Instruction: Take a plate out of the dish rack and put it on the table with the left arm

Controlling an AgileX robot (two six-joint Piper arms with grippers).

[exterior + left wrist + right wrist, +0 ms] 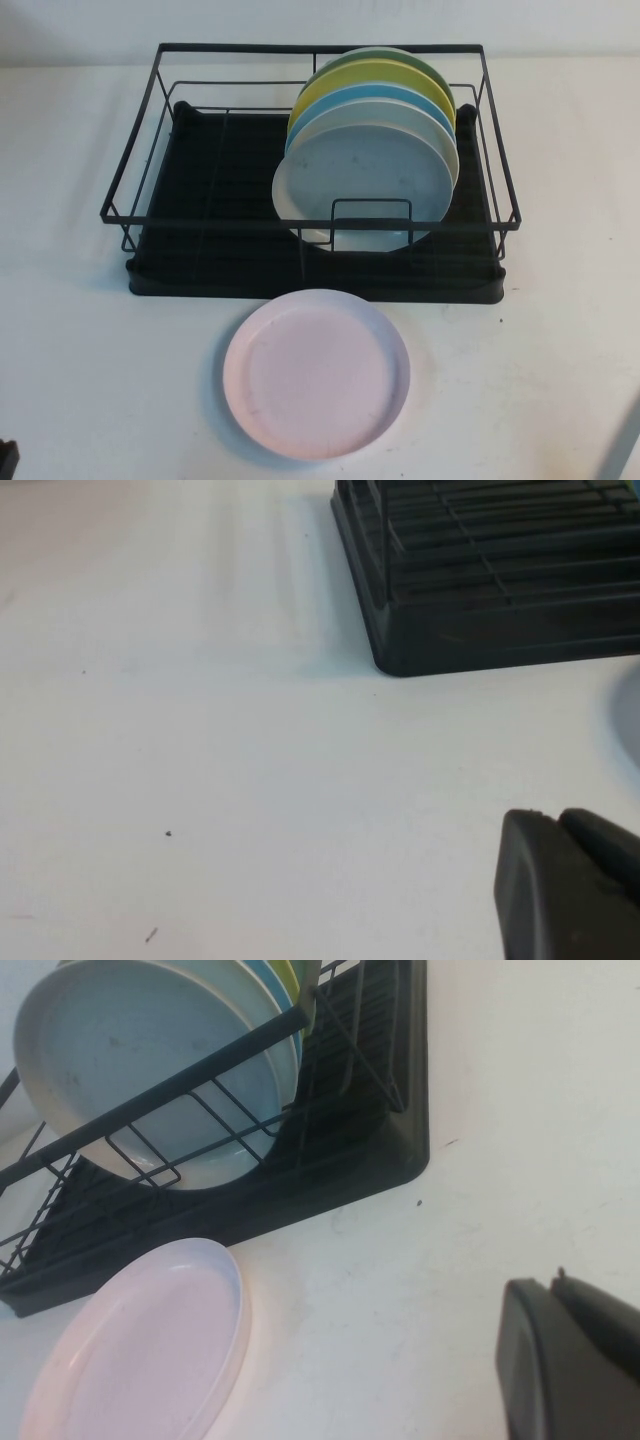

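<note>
On the white table (100, 380), the pink plate (316, 373) lies flat at six o'clock of the dish rack (200, 250), so the placing looks done. The left gripper (570, 890) sits low at seven o'clock and the right gripper (570, 1360) at five, both clear of the plate; their jaws are shut on nothing.

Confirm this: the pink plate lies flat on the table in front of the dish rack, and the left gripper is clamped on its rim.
Wrong on the grip. The high view shows the pink plate lying free on the table before the dish rack. The left gripper and right gripper are both off it.
</note>
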